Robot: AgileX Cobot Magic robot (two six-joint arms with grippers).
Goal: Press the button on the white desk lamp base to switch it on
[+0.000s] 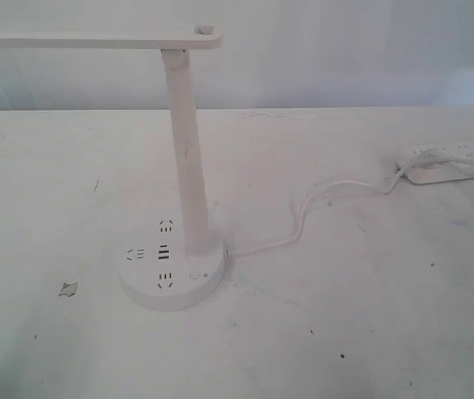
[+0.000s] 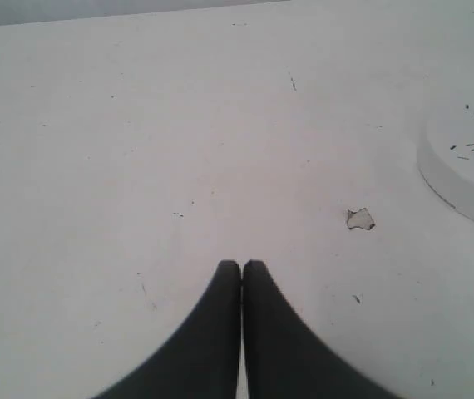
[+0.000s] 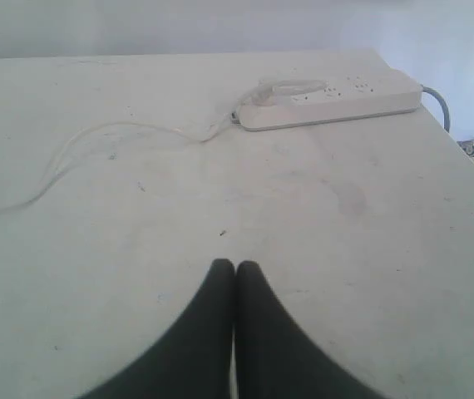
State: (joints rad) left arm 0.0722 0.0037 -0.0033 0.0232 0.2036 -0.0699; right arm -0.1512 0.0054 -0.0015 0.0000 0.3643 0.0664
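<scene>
**Layout.** The round white plastic desk lamp base point(image 1: 170, 278) stands on the white worktop point(image 1: 370, 332), left of centre and toward the near edge. Its tall white stem point(image 1: 187, 166) rises from the far-right part of the disc, so the near and left parts are open from above. The dark socket slots sit there. The small round white push button point(image 1: 195, 272) lies on the near-right part of the disc, just in front of the stem foot and right of the slots. The thin white cable point(image 1: 303, 218) runs right and far to the long white power strip point(image 1: 453, 162), so the lamp appears powered.

**Tools.** Neither shows in the exterior view.
- Left tool point(image 2: 241, 268): fingers together, nothing held, over bare worktop. The base rim point(image 2: 461, 179) is in view, w/ a small grey scrap point(image 2: 359, 219) between it and the tool. The button is not seen from here.
- Right tool point(image 3: 234, 266): fingers together, nothing held. It faces the strip; the base is not in view.

**Assessment.** Approach not yet begun. A closed tip probably suits a press. The left tool seems nearer the base, approx. well apart.
</scene>
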